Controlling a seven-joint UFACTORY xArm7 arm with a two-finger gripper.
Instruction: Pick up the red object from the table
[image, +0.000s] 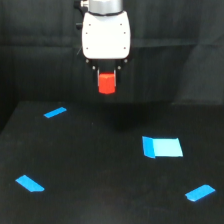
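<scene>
The red object (106, 83) is a small bright red-orange block held up in the air, well above the black table (100, 165). My gripper (106, 80) hangs under the white arm head (106, 34) at the top centre of the exterior view. Its dark fingers are shut on the block's upper sides. The block's lower part sticks out below the fingers, in front of the black backdrop.
Several flat blue patches lie on the table: a thin one (55, 112) at the exterior view's left rear, a large one (162, 147) at right centre, one (30, 183) at front left, one (200, 192) at front right.
</scene>
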